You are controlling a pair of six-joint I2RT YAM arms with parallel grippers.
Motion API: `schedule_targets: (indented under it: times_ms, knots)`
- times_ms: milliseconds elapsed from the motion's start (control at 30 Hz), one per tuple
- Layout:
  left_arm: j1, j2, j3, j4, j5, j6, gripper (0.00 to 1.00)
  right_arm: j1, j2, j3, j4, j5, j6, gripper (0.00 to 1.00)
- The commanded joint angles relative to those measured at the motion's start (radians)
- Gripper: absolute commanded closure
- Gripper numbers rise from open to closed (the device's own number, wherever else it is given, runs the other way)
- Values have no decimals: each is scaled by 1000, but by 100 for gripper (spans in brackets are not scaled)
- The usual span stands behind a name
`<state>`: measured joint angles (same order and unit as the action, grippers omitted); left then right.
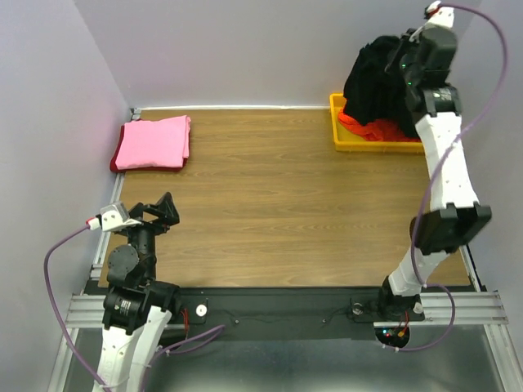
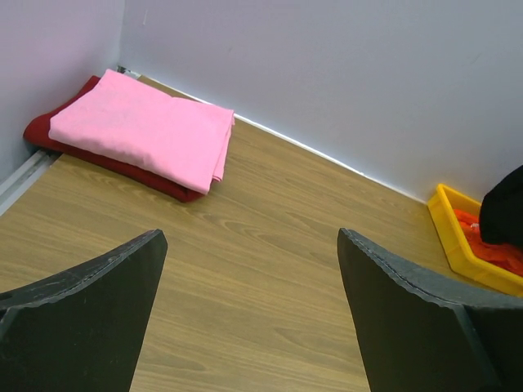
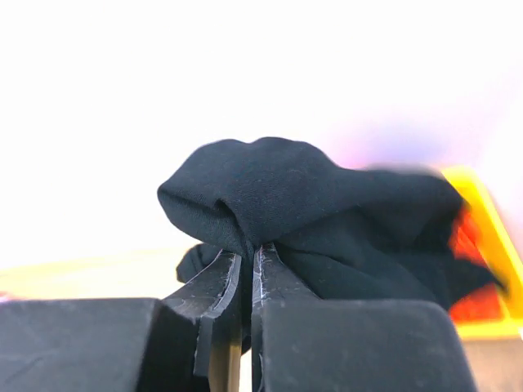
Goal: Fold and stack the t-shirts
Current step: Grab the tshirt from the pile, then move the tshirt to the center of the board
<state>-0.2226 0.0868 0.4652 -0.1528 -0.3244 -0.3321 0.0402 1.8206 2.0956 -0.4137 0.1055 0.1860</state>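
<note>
- The table [image 1: 270,204] has both arms mounted at its near edge.
- The right arm [image 1: 445,163] stretches up to the far right, its wrist raised over the yellow tray [image 1: 337,122].
- The left arm [image 1: 135,261] sits folded at the near left, with the left fingers [image 2: 90,310] spread wide and holding nothing.
- The black t-shirt [image 1: 376,73] hangs bunched above the tray, pinched in the clenched right fingers [image 3: 221,286].
- The pink t-shirt [image 1: 154,140] lies folded on the dark red t-shirt [image 2: 122,167] in the far left corner.
- The orange t-shirt [image 1: 384,129] lies in the tray.
</note>
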Motion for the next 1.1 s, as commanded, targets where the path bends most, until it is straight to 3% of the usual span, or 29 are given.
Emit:
schedule_targets:
  times_ms: [0,200,400,533,667,800,1000,1033,1067]
  knots:
    - [-1,-16,-11,53,-16,13,3,-2,-130,6,64,-338,42,99]
    - [-1,-53,-11,47,-33,13,3,44,-219,-8,101,-694,234,99]
    - [-1,-67,-11,47,-28,11,3,145,-268,-14,219,-851,360,99]
    - [0,-67,-14,58,-4,11,3,155,-320,-109,225,-801,360,99]
    - [-1,-32,-28,128,99,-2,2,174,-350,-323,237,-799,412,99]
    - [-1,151,-19,177,269,-82,1,231,-325,-533,237,-768,446,99]
    - [-9,476,-11,337,476,-111,2,231,-297,-677,236,-631,443,99]
    - [-15,511,-10,351,482,-111,2,231,-293,-701,231,-592,438,95]
    - [-23,546,-2,378,485,-111,2,228,-282,-742,224,-558,435,85]
